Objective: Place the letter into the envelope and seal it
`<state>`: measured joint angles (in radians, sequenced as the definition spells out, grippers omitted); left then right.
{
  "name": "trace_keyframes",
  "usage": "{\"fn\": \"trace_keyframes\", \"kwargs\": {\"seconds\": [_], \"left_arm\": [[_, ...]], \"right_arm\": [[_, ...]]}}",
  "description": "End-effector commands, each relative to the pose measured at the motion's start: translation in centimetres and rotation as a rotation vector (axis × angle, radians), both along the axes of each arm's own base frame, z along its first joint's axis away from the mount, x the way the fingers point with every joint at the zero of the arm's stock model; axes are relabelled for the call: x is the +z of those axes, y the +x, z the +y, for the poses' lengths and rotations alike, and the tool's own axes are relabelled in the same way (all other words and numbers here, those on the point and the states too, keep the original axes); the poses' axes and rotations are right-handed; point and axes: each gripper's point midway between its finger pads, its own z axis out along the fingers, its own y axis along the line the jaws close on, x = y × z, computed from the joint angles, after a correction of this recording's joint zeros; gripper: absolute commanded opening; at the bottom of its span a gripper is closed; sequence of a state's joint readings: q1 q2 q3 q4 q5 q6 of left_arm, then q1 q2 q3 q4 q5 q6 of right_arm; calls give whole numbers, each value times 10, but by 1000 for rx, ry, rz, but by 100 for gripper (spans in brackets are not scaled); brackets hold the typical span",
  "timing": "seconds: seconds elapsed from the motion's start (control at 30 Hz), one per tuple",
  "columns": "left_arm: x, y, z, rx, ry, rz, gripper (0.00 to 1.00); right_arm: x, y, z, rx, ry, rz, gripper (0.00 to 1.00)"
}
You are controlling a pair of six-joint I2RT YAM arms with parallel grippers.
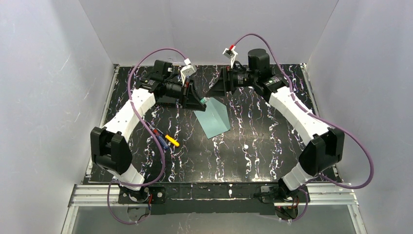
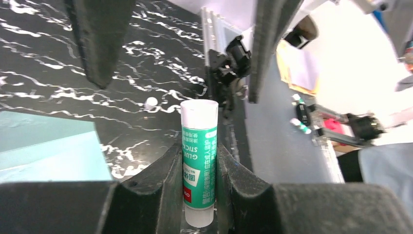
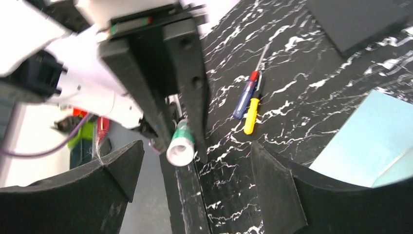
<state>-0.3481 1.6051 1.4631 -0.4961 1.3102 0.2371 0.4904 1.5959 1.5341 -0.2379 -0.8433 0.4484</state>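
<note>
Between the fingers of the left gripper: a green-and-white glue stick is being pinched, the jaws sitting nearly closed around its tube.
Facing that claw: the right gripper is standing wide open and gripping nothing, with the stick's white end just ahead of its spread fingers.
Beside the left claw's tip: the teal envelope is lying flat on the marbled table.
Where the letter is lying: cannot tell, as no view is showing it.
Beyond the right claw: two screwdrivers are lying together.
</note>
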Motion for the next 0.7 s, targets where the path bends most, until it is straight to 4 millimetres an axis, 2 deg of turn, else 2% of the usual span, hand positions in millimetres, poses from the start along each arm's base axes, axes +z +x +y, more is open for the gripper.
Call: {"fn": "trace_keyframes", "kwargs": {"seconds": [0.0, 0.13, 0.23, 0.4, 0.67], "left_arm": [[31, -27, 3, -103, -85, 136, 0], [34, -28, 2, -125, -102, 150, 0], [35, -28, 2, -135, -110, 154, 0], [33, -28, 2, -127, -106, 136, 0], [27, -26, 3, -96, -86, 66, 0]], "right_arm": [[15, -46, -7, 218, 49, -156, 89], [8, -54, -2, 259, 43, -113, 82], [3, -47, 1, 229, 19, -117, 74], [6, -28, 9, 145, 26, -104, 58], [10, -22, 20, 121, 95, -48, 42]]}}
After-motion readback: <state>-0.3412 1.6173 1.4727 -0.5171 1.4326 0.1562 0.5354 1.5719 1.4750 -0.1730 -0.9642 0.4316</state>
